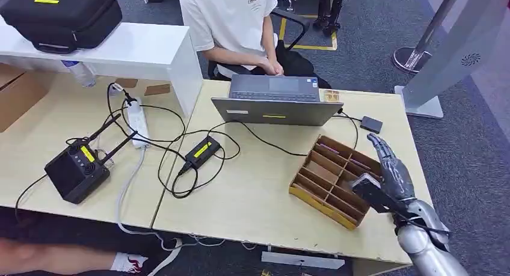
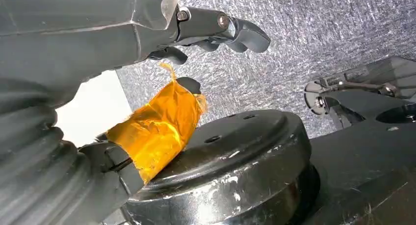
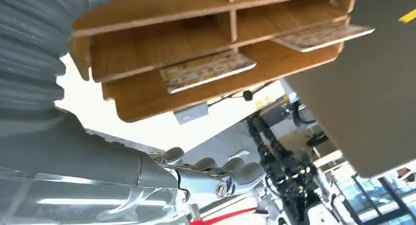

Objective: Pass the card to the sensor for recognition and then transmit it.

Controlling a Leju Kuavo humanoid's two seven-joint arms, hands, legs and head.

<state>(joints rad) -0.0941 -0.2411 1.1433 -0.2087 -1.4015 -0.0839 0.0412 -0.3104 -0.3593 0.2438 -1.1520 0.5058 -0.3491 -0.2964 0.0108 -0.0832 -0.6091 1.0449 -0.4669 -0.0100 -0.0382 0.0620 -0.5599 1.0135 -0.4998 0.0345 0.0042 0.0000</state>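
A wooden divider box (image 1: pixel 334 180) lies on the right part of the table (image 1: pixel 252 192). Two thin cards (image 1: pixel 329 148) (image 1: pixel 361 163) stand leaning in its far compartments; the right wrist view shows them close up as patterned cards (image 3: pixel 208 70) (image 3: pixel 321 35). The small dark grey sensor (image 1: pixel 371 124) sits behind the box, wired to the laptop. My right hand (image 1: pixel 391 168) hovers over the box's right edge with fingers (image 3: pixel 221 171) stretched out, holding nothing. My left hand (image 2: pixel 162 34) hangs over the carpet, fingers apart and empty, its thumb (image 2: pixel 157 127) wrapped in orange tape.
An open laptop (image 1: pixel 273 101) stands behind the box, with a person (image 1: pixel 231 23) seated at it. Cables, a black adapter (image 1: pixel 201 151), a power strip (image 1: pixel 138 122) and a black antenna device (image 1: pixel 77 171) cover the left. A white shelf (image 1: pixel 138 47) carries a black case (image 1: pixel 60 14).
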